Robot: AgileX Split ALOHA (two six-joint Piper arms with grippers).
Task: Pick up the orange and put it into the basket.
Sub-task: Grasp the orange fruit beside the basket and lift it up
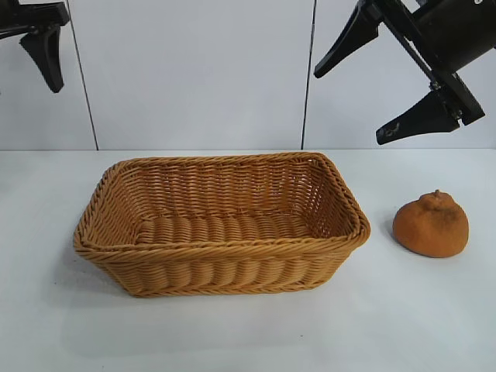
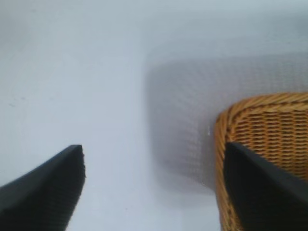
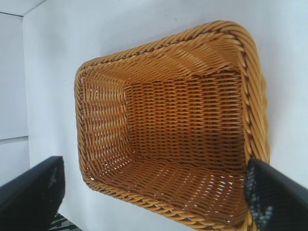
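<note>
A: What was the basket (image 1: 221,267) made of?

B: Woven wicker, tan-orange, slightly glossy, with a braided rim and ribbed walls.

A: And the orange (image 1: 431,225) just beside the basket?

B: Matt, bumpy skin, dull orange-brown.

A: The table (image 1: 248,333) under the basket?

B: Smooth, matt white. The 2 gripper fingers (image 3: 274,197) above the basket looked like matt black plastic.
</note>
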